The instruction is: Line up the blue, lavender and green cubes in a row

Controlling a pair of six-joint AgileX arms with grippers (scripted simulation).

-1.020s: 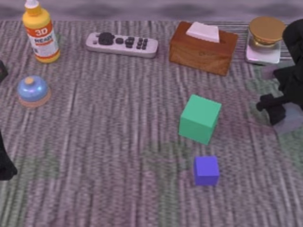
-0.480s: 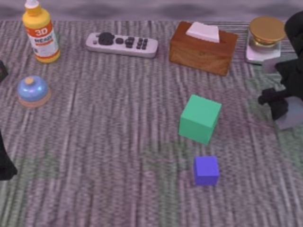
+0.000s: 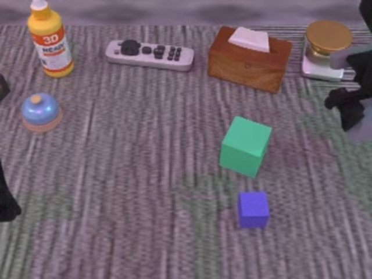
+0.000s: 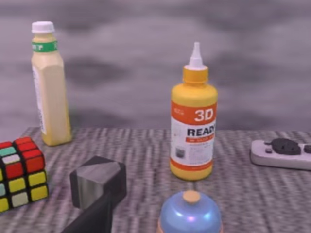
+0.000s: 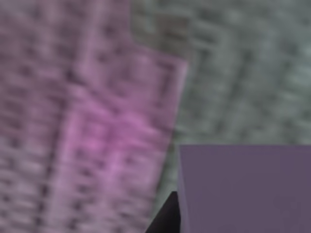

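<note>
The mint green cube (image 3: 245, 145) sits right of the table's middle. The small blue cube (image 3: 253, 210) rests just in front of it, apart from it. My right gripper (image 3: 350, 111) hovers at the table's right edge, shut on the lavender cube (image 5: 243, 189). That cube fills the right wrist view's corner beside one dark finger (image 5: 165, 221), above the cloth. From the top view the lavender cube is mostly hidden by the arm. My left gripper (image 3: 7, 204) stays parked at the table's left edge.
Along the back stand a yellow glue bottle (image 3: 50, 42), a remote (image 3: 149, 54), a brown tissue box (image 3: 250, 57) and a gold-lidded white block (image 3: 325, 51). A blue bell (image 3: 40, 110) sits at the left. A puzzle cube (image 4: 18, 172) and a pale bottle (image 4: 49, 85) lie beyond.
My right gripper has moved toward the back of the table along the right edge, carrying the lavender cube off the cloth. The green and blue cubes and the left arm have not moved.
</note>
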